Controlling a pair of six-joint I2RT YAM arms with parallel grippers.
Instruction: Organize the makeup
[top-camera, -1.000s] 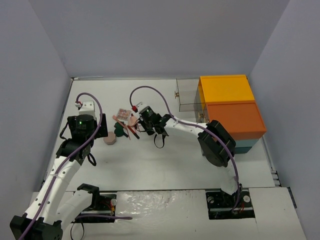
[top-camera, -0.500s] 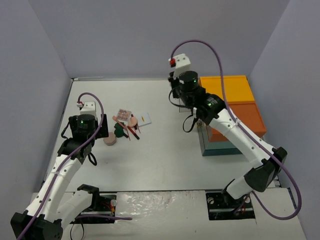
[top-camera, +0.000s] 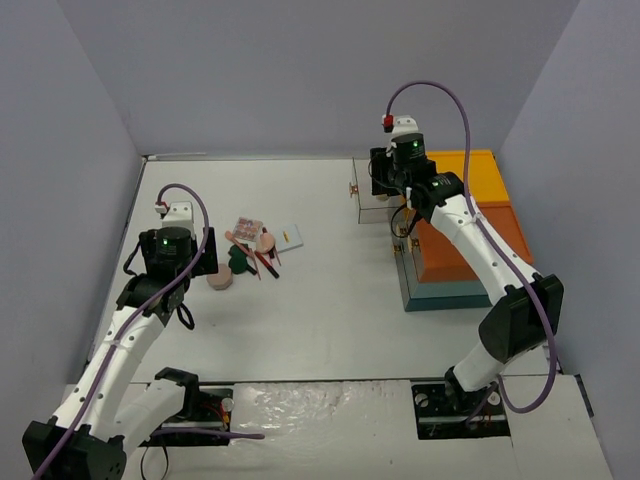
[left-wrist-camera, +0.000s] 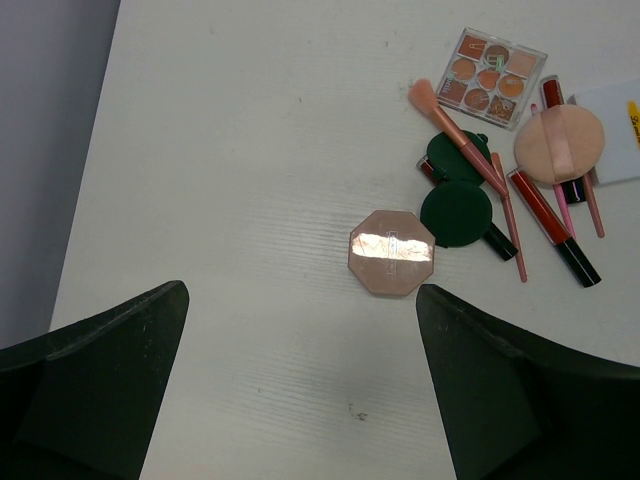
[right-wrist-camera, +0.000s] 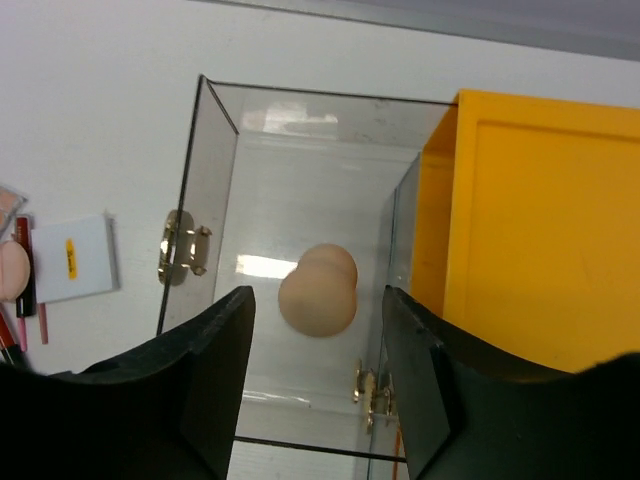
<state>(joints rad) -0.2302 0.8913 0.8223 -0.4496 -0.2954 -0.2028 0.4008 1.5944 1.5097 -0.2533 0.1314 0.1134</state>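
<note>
The makeup lies in a heap at mid-left: a palette (left-wrist-camera: 492, 78), a peach puff (left-wrist-camera: 559, 142), dark green discs (left-wrist-camera: 457, 200), red tubes (left-wrist-camera: 545, 215), a pink brush (left-wrist-camera: 465, 140), a white card (left-wrist-camera: 615, 115) and an octagonal pink compact (left-wrist-camera: 392, 252) (top-camera: 220, 280). My left gripper (left-wrist-camera: 302, 300) (top-camera: 200, 255) hangs open above the table just short of the compact, holding nothing. My right gripper (right-wrist-camera: 316, 330) (top-camera: 392, 185) is open over a clear drawer (right-wrist-camera: 200, 150). A peach sponge (right-wrist-camera: 318, 290) sits inside it, free of both fingers.
The clear drawer (top-camera: 375, 195) sticks out from the large orange, yellow and teal box (top-camera: 470, 215) at the right. Brass clasps (right-wrist-camera: 183, 245) sit on the drawer's walls. Grey walls close in the table on three sides.
My right arm swung from the makeup heap to above the clear drawer. Its jaws opened and the peach sponge left them. The left arm has not moved.
</note>
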